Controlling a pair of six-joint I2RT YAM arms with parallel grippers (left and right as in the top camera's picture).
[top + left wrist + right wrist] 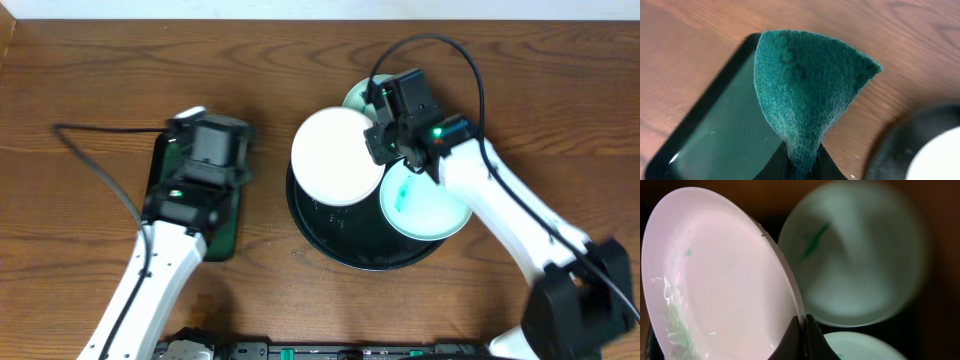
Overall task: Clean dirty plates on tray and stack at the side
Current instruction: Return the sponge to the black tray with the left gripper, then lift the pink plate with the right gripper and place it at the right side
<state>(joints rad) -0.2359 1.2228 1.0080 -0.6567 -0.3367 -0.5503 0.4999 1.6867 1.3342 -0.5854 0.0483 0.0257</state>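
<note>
One plate point(338, 155) is rim-pinched by right gripper point(801, 326), centre frame; slip risked under scrubbing. Pad point(805, 90) clamped in left gripper point(800, 162).

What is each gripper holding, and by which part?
The left gripper pinches the green scouring pad by its bunched lower end; the right gripper grips a dirty plate by its rim.

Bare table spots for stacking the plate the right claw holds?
Widest bare wood: the table far left beyond the green tray, and far right past the black tray. The strip between the trays is narrow. Crowded: the black tray, with the front plate and the back plate near the held plate and right claw.
</note>
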